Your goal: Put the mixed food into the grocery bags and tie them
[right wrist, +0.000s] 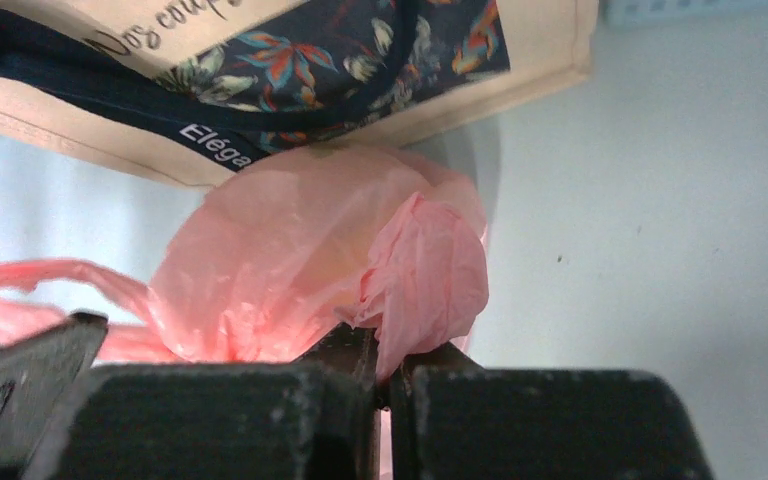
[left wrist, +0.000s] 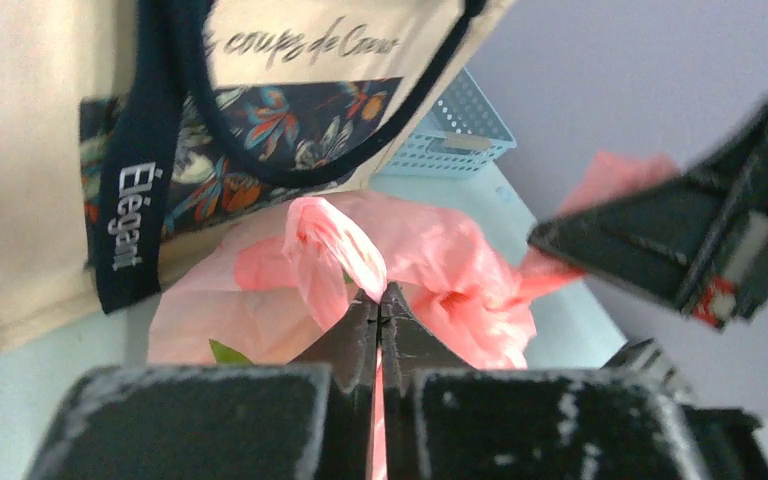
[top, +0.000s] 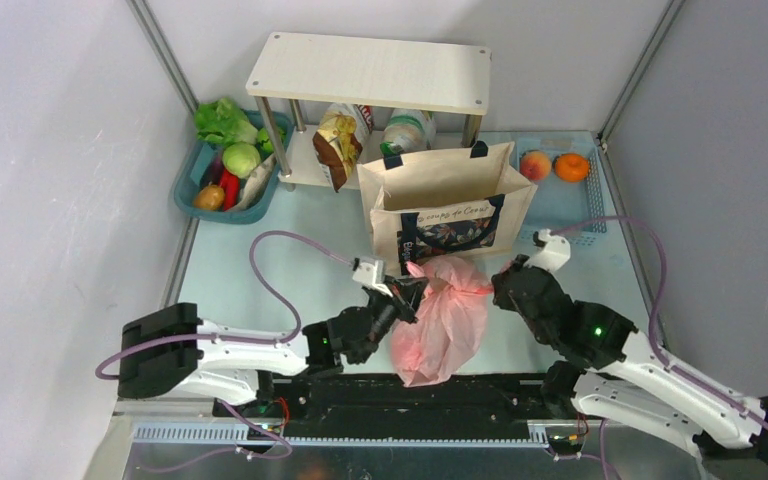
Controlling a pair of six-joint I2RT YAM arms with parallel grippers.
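**Left gripper [left wrist: 380, 300] and right gripper [right wrist: 375, 335] clamp the pink bag's [top: 445, 325] two ears: tie next**

Your left jaws are shut on the left ear [left wrist: 332, 255] and your right jaws are shut on the right ear [right wrist: 428, 275]. Each pinches the thin plastic right at the fingertips. The pink bag lies bulging on the table, near centre, between the two grippers. It sits just near of the tote [top: 447, 200], which stands upright farther back. By the look of it, you are at the start of the knot.

Draw both ears up and apart evenly first, so the mouth gathers into a neck and the load hangs low. Then carry one ear across and over the other. Your grippers sit close together, so stagger them, one nearer and one farther, to avoid a knock.

Pull gently. The film looks thin and likely to stretch or tear under a sharp tug, and it may slip out of a fingertip pinch. Stay clear of the tote's navy handle [left wrist: 145, 150], which hangs just beyond the bag. You cannot tell from these views whether the tote holds anything.
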